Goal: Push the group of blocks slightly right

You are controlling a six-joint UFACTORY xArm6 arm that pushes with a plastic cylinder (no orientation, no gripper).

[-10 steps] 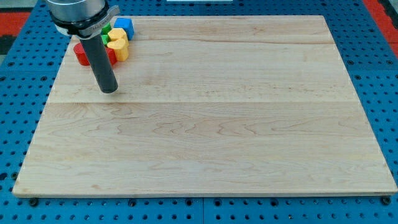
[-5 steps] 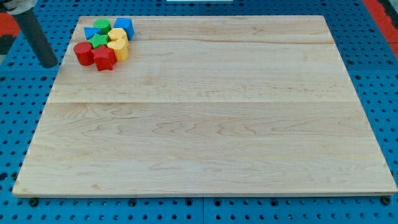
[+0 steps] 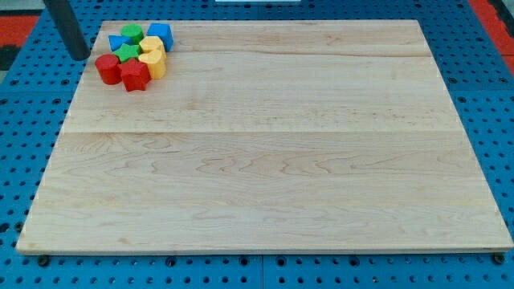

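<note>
A tight group of blocks sits at the board's top left corner. It holds a red cylinder [image 3: 105,68], a red star [image 3: 135,75], two yellow blocks [image 3: 152,50] [image 3: 153,65], a green star [image 3: 125,54], a green block [image 3: 132,34], a blue cube [image 3: 161,34] and a blue block [image 3: 117,42]. My tip [image 3: 79,56] is just off the board's left edge, to the left of the red cylinder and apart from it.
The wooden board [image 3: 273,144] lies on a blue pegboard table [image 3: 24,144]. Red patches show at the view's top corners.
My tip swung from the board below the group out past the left edge, then moved up and slightly right. The blocks have not moved.
</note>
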